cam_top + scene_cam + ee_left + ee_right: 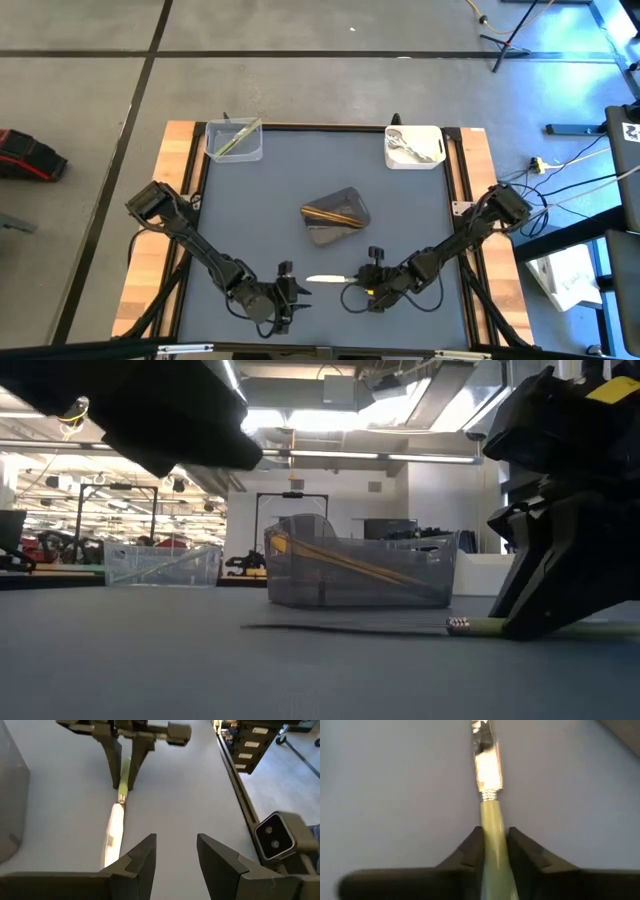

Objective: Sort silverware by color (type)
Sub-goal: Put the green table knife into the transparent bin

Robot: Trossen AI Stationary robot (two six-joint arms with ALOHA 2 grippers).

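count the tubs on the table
3: a clear tub at the far left corner, a white tub at the far right corner, and a dark grey tub near the middle. None seems hidden.

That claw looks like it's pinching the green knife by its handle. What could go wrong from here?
The right gripper has its fingers close along the green-handled knife, which lies flat on the table. With so narrow a handle, the knife could slip or swing once lifted.

The left gripper waits open, close to the blade's tip; a lift toward it might bump it.

The dark grey tub stands just beyond the knife and could be nudged in passing.
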